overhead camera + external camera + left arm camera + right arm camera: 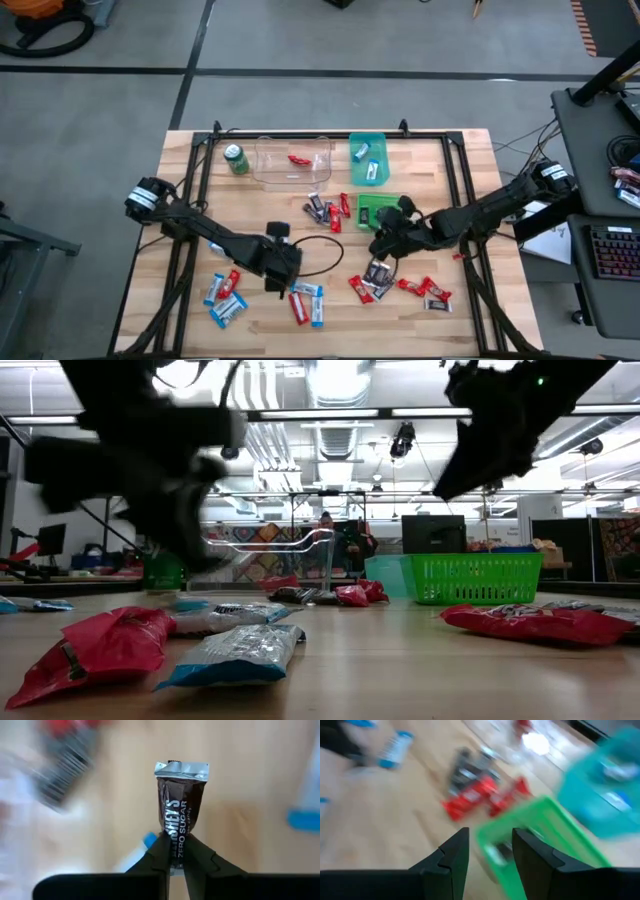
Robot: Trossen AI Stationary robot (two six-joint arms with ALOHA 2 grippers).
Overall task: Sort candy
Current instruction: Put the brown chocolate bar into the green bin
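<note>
Candy [226, 299] still lies loose over most of the desk [190, 215], so we judge the sorting to be at an early stage. At the lower left of the high view we see a scatter of red and blue-and-white bars, untouched. Just right of them, low centre, our left gripper [277, 268] has its fingers [161, 851] clamped on the lower end of a dark brown bar [179, 803], whose silver crimped end points away from the wrist; we take this as one piece on its way to a container. In the upper middle, the clear tray [268, 168] holds one red bar [298, 158], and the teal bin [354, 142] beside it holds a couple of blue-and-white ones. A mixed cluster [328, 208] lies below the tray. Right of it stands the green basket [364, 203], with our right gripper [387, 240] at its lower edge, fingers parted and holding nothing. At the lower right, more red and dark bars [425, 291] remain to be sorted.
</note>
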